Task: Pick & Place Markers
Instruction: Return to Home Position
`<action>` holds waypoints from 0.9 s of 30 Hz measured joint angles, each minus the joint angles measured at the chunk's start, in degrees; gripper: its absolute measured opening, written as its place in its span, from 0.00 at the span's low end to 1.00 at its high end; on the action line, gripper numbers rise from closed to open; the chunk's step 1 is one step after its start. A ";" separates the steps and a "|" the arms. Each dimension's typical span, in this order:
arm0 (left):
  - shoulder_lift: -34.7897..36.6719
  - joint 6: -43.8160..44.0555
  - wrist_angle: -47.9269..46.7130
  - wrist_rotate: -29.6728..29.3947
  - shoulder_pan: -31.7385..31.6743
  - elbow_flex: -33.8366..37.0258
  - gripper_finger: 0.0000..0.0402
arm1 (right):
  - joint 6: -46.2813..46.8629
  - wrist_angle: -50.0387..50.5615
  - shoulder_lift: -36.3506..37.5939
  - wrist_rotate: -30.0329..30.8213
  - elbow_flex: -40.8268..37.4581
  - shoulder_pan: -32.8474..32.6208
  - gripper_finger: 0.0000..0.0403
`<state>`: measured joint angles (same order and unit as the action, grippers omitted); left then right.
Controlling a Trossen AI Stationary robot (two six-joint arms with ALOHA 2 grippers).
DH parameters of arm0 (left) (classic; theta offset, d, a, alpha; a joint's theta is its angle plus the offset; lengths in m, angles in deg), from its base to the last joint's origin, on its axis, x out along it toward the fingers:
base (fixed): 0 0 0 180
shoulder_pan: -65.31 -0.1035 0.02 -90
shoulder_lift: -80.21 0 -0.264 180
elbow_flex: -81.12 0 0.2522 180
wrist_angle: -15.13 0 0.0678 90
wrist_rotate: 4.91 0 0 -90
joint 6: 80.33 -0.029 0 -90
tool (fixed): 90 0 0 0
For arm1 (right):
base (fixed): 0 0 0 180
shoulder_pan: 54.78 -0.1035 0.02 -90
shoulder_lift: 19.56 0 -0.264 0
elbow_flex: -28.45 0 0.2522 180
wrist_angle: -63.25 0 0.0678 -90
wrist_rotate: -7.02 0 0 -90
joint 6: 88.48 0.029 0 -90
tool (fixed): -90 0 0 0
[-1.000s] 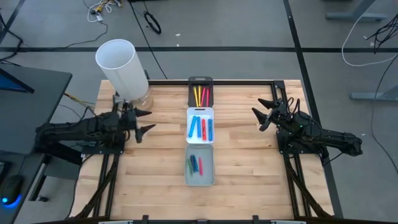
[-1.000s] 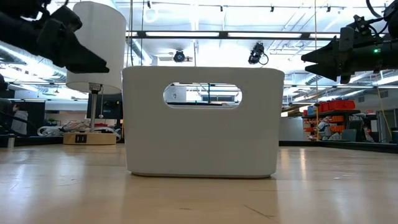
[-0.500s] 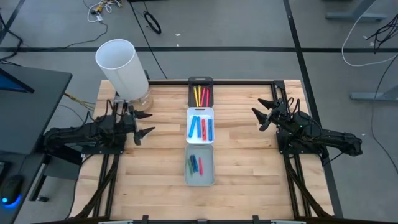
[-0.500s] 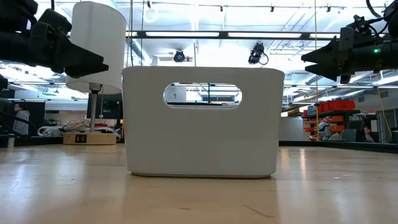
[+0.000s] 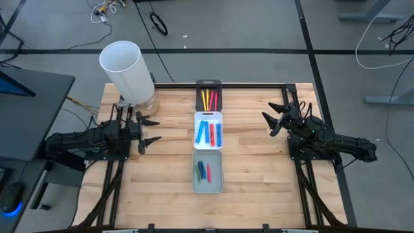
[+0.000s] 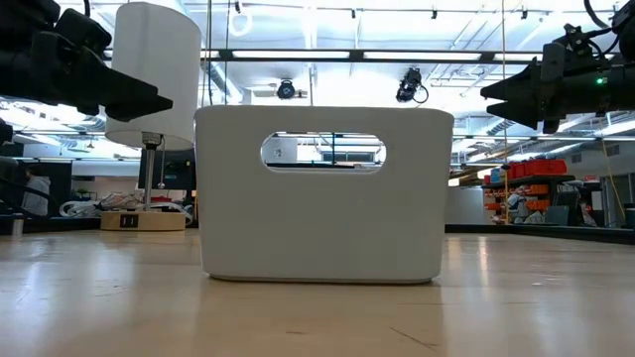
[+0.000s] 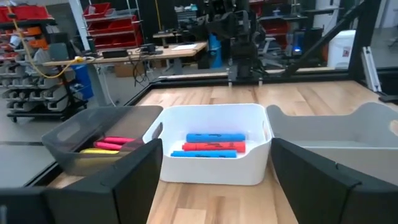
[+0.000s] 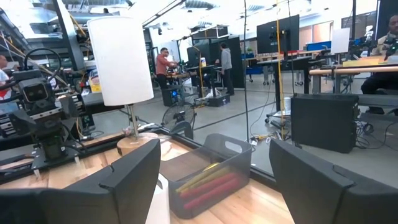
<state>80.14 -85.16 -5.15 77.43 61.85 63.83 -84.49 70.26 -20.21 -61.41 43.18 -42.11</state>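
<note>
Markers (image 5: 211, 133): all that show lie inside three trays set in a row down the middle of the table (image 5: 162, 188); none seen loose on the wood
Black tray (image 5: 208, 82): far end of the row, holding yellow and red-pink sticks side by side
White tray (image 5: 208, 116): middle of the row, close against both neighbours; blue, blue, red and blue sticks lie parallel in it
Grey tray (image 5: 208, 187): near end, with a green, two blue and a red stick
Left gripper (image 5: 154, 130): at the table's left side, just beside the white cylinder (image 5: 126, 68); fingers spread apart, carrying nothing
Right gripper (image 5: 268, 124): at the right side, well apart from the trays; fingers likewise spread, nothing between them
Handling: probably light, stiff, smooth plastic barrels (round ones would roll if nudged), not fragile; a modest squeeze should do
Where to hold: across the barrel near mid-length, so the stick hangs level; neighbours lie close and leave little room for a finger, so an outer stick looks easiest
Stage: sorting appears finished, with both arms parked at their own sides
</note>
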 joint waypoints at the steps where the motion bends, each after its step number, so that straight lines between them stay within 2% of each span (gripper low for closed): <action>1: 0.02 0.20 0.09 -0.03 0.00 0.02 0.76 | -0.02 -0.02 -0.02 0.00 0.01 -0.02 0.75; 4: 0.05 1.14 1.52 -0.19 0.00 0.24 0.76 | -0.01 -0.02 -0.02 0.00 0.00 0.00 0.75; 7: -0.02 -0.76 7.58 -0.82 0.00 0.63 0.76 | -0.02 -0.02 -0.02 0.00 0.00 0.00 0.75; 12: 0.04 -1.45 17.73 -6.17 -0.04 3.18 0.76 | -0.01 -0.02 -0.02 -0.01 0.00 0.00 0.75; 21: -0.04 -0.56 10.32 -5.85 0.00 3.10 0.76 | 0.00 -0.01 0.00 -0.01 0.00 0.00 0.75; 27: 0.06 -0.58 10.51 -5.95 0.00 3.09 0.76 | 0.00 -0.02 0.00 0.00 0.02 -0.02 0.75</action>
<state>80.21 -85.74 5.36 71.48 61.85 66.93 -84.49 70.25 -20.21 -61.41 43.20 -42.13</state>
